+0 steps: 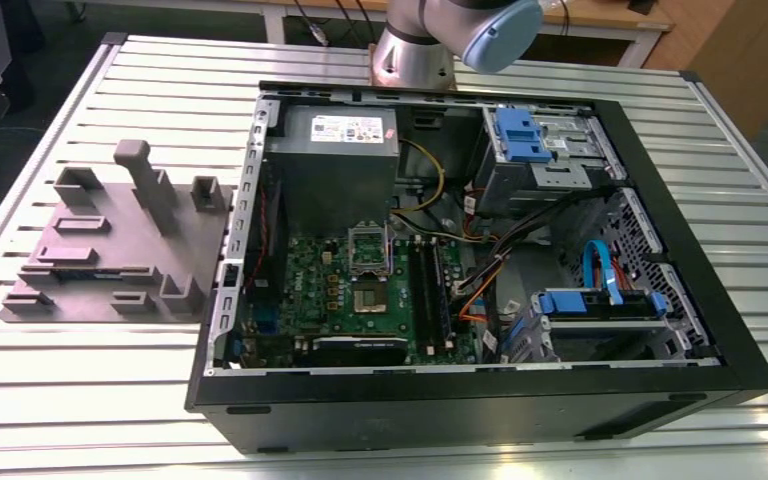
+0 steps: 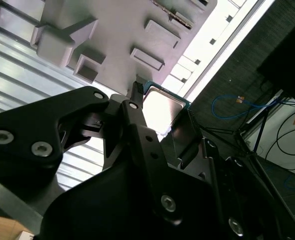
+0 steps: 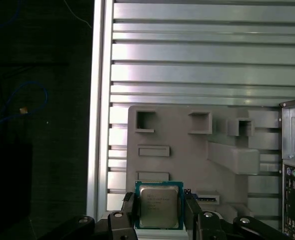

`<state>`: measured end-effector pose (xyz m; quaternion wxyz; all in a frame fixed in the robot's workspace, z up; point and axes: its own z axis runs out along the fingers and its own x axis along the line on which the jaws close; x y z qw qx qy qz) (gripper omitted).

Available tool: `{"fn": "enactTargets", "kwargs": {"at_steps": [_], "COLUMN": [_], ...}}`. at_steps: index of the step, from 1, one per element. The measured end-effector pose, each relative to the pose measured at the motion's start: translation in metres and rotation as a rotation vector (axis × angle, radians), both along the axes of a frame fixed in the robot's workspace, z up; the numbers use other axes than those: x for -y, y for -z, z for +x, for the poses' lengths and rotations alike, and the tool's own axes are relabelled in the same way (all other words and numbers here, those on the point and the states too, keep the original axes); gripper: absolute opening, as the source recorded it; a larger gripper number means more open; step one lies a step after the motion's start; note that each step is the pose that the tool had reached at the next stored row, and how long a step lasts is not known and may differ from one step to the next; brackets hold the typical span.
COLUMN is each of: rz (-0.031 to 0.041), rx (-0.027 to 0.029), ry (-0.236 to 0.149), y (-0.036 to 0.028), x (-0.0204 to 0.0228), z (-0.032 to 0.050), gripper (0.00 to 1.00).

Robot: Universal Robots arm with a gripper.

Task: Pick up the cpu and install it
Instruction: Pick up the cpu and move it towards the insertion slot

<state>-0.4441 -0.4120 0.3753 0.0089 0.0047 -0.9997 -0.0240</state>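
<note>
In the first wrist view the jaws pinch the cpu by 2 opposite edges, over the grey tray on the slatted worktop.

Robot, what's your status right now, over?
Claw shut on the cpu, held above the grey parts tray. Not yet in the open computer case. Case stands beside the tray.

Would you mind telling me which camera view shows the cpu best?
The first wrist view: the cpu faces the camera squarely, its metal top and rim in full sight, held in the gripper. The second wrist view shows the cpu slanted, washed by glare and partly behind a finger.
</note>
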Motion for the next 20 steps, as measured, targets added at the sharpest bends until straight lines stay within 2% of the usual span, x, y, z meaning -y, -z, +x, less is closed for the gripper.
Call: {"fn": "enactTargets", "kwargs": {"at_steps": [19, 20], "rz": [0.0, -0.0001], "rx": [0.0, 0.0], "ry": [0.0, 0.0], "y": [0.0, 0.0], "x": [0.0, 0.0], "z": [0.0047, 0.0069], "gripper": [0.47, 0.47]}}
